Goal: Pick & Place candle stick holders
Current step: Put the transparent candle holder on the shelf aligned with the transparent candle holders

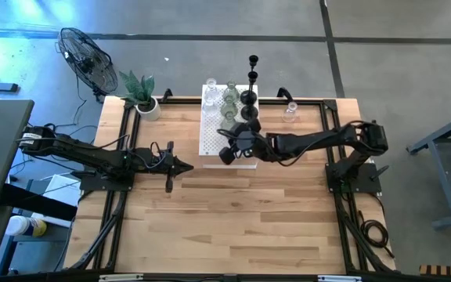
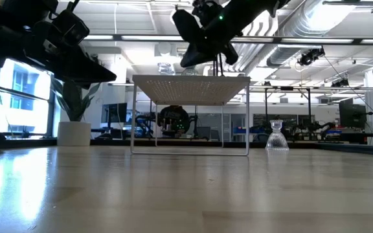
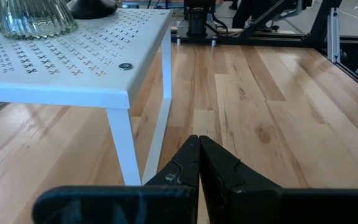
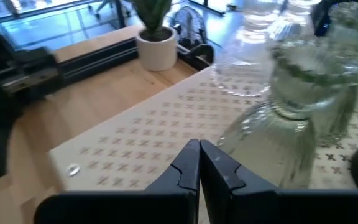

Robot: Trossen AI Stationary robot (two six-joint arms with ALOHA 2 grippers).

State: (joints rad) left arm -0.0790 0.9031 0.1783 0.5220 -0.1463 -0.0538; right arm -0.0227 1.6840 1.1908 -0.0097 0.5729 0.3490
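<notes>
L→R: potted plant [image 1: 142,98] at the table's far-left corner, not part of the job. Left gripper [image 1: 185,165] waits low over bare wood just left of the white perforated shelf [image 1: 210,141], fingers together, nothing in them. On the shelf sit most candle stick holders: clear/greenish glass ones [image 1: 229,102] on its far half, black knobbed ones [image 1: 249,86] along its right side. Right gripper [image 1: 227,153] hovers above the shelf's near end, fingers [image 4: 199,163] pressed together, empty; a ribbed glass holder [image 4: 284,134] stands just ahead of it. One more glass holder [image 1: 290,112] stands alone on the table, right of the shelf.

Judgement: step = retreat from the shelf. To pick well: open fingers before descending, take the ribbed glass at its narrow neck, come in clear of neighbours, they're packed close and tip easily. Lift straight up.
</notes>
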